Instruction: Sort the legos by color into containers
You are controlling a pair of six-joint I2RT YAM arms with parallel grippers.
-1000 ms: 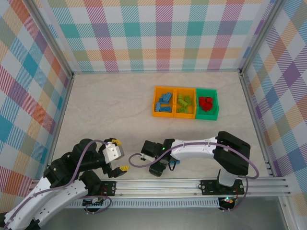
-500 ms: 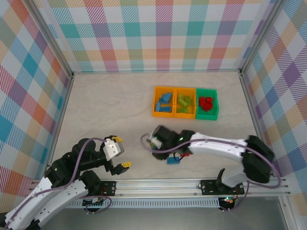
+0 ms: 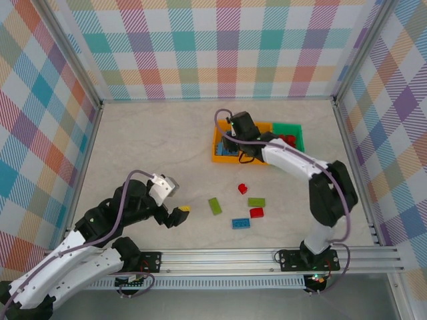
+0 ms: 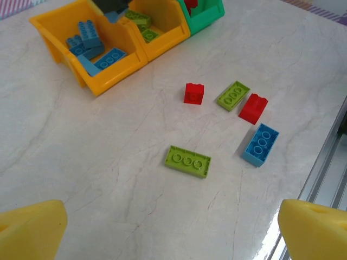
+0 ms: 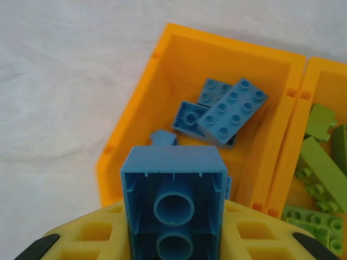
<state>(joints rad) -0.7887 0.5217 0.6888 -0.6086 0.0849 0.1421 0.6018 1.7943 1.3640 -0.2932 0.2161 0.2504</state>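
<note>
My right gripper (image 3: 237, 138) hangs over the left orange container (image 3: 215, 150), shut on a blue lego (image 5: 173, 184) whose hollow underside faces the wrist camera. Several blue legos (image 5: 227, 111) lie in that container (image 5: 133, 108). The middle orange container (image 5: 325, 81) holds lime green legos (image 5: 320, 179), and the green container (image 3: 297, 148) holds red ones. Loose on the table are two green legos (image 4: 187, 161) (image 4: 233, 95), two red legos (image 4: 194, 93) (image 4: 253, 108) and a blue lego (image 4: 261, 144). My left gripper (image 3: 175, 197) stands open at the near left, short of them, its yellow pads (image 4: 30, 227) wide apart.
The loose bricks lie bunched at the front middle (image 3: 241, 223). A metal rail (image 3: 267, 253) runs along the near edge, and checked walls close in the table on three sides. Bare marble-look tabletop (image 3: 147, 147) stretches left of the containers.
My right arm has swung from the front of the table up to the left orange container with the blue lego. My left gripper has moved a little forward, away from the near edge.
</note>
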